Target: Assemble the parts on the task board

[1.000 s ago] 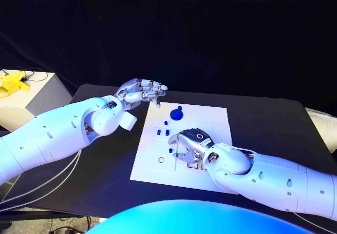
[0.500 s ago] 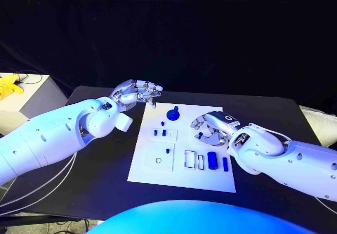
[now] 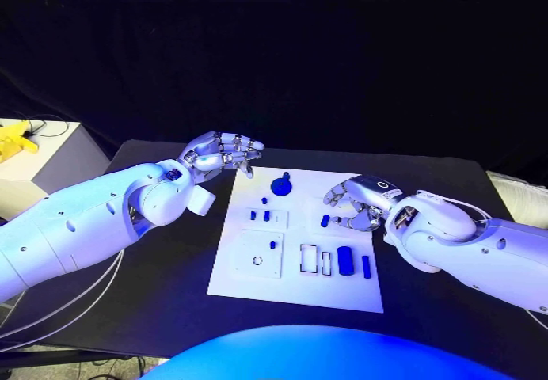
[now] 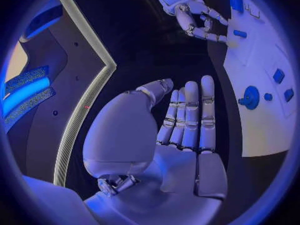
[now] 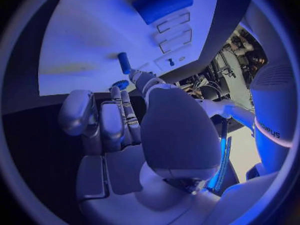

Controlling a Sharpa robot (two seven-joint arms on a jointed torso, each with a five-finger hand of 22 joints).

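Flatly, the white rectangular task board (image 3: 257,277) lies mid-tabletop (image 3: 457,190), matte black; small glossy blue parts sit on it: a round knobbed disc (image 3: 282,187) near the far edge, a stubby cylinder (image 3: 345,256) and a thin bar (image 3: 367,265) beside outlined slots; the left robot hand (image 3: 224,150) hovers off the board's far-left corner, fingers curled, holding nothing; the right robot hand (image 3: 352,204) hangs over the board's right side, fingers bent, whether pinching anything I cannot tell.
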